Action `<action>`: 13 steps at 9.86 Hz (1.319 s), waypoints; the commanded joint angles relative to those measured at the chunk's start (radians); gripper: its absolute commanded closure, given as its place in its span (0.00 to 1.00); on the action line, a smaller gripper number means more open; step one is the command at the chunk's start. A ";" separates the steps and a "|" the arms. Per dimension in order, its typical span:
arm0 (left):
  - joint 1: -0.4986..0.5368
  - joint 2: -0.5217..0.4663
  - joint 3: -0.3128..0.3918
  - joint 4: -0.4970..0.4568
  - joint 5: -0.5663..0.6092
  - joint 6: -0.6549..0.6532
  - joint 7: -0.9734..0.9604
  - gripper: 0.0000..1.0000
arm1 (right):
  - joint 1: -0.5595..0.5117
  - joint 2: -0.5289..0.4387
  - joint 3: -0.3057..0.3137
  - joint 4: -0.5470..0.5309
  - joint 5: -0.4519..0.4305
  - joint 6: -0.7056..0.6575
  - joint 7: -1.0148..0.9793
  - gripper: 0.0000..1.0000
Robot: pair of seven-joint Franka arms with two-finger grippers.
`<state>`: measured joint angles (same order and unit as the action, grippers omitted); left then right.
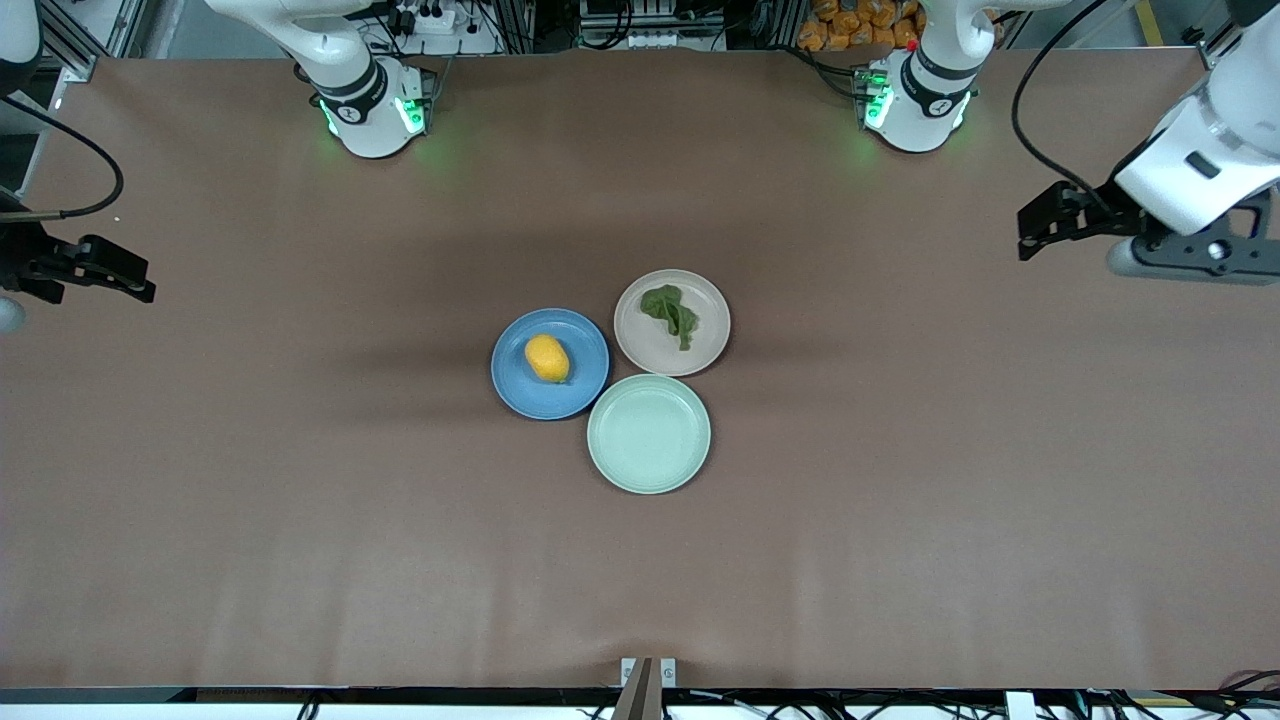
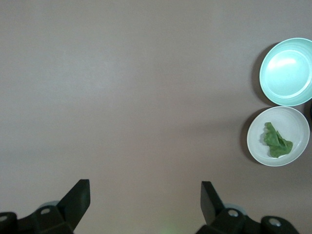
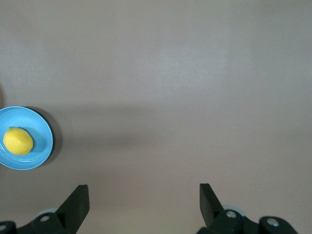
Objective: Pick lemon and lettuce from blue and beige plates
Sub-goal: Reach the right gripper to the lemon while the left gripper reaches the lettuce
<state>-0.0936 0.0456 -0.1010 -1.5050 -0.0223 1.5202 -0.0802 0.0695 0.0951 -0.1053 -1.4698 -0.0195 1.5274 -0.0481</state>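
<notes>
The lemon (image 1: 547, 358) lies on the blue plate (image 1: 512, 385) at the table's middle; both show in the right wrist view, the lemon (image 3: 18, 141) and the blue plate (image 3: 43, 146). The lettuce (image 1: 671, 311) lies on the beige plate (image 1: 640, 345), which sits just clear of the blue plate; both show in the left wrist view, the lettuce (image 2: 277, 141) and the beige plate (image 2: 256, 141). My left gripper (image 1: 1040, 225) hangs open and empty over bare table at the left arm's end (image 2: 145, 195). My right gripper (image 1: 125, 280) hangs open and empty over bare table at the right arm's end (image 3: 144, 197).
An empty mint-green plate (image 1: 649, 433) sits nearer the front camera, touching both other plates; it also shows in the left wrist view (image 2: 287, 70). The brown table (image 1: 300, 500) stretches wide around the plates. The two arm bases stand along the table's edge farthest from the front camera.
</notes>
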 commanded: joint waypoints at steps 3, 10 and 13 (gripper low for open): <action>-0.008 0.020 -0.037 -0.079 -0.044 0.087 -0.077 0.00 | -0.002 0.011 0.010 0.022 0.006 -0.044 0.005 0.00; -0.011 0.091 -0.215 -0.302 -0.042 0.441 -0.393 0.00 | 0.119 0.064 0.012 0.005 0.092 -0.079 0.014 0.00; -0.055 0.163 -0.236 -0.302 -0.031 0.517 -0.564 0.00 | 0.176 0.130 0.012 0.003 0.174 -0.072 0.011 0.00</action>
<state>-0.1314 0.1813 -0.3333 -1.8097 -0.0461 2.0014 -0.5753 0.2406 0.1960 -0.0883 -1.4793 0.1021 1.4596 -0.0445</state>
